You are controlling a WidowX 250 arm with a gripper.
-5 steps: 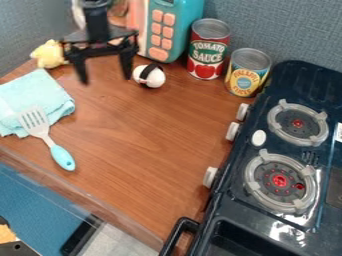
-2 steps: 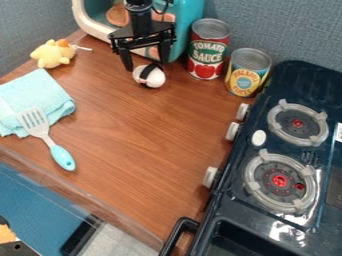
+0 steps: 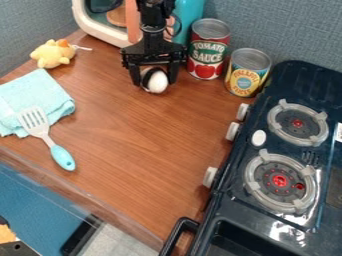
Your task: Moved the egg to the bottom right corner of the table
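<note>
While within one claw point(image 3: 155, 83), one egg point(image 3: 158, 82)

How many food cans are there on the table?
2: the red tomato sauce can, right of the gripper, and the shorter yellow pineapple can, between it and the black toy stove. None seem hidden.

Smooth brown wood table point(image 3: 133, 130); soft, matt cloth point(image 3: 33, 97); shiny metal cans point(image 3: 209, 50) point(image 3: 248, 72); glossy dark stove point(image 3: 234, 210); smooth plastic spatula handle point(image 3: 63, 158).Smooth, wood-look table point(image 3: 133, 130). Soft matt cloth point(image 3: 50, 90). Metal-topped soup can point(image 3: 211, 29), glossy dark stove point(image 3: 230, 200), smooth plastic-looking spatula point(image 3: 63, 158).
</note>
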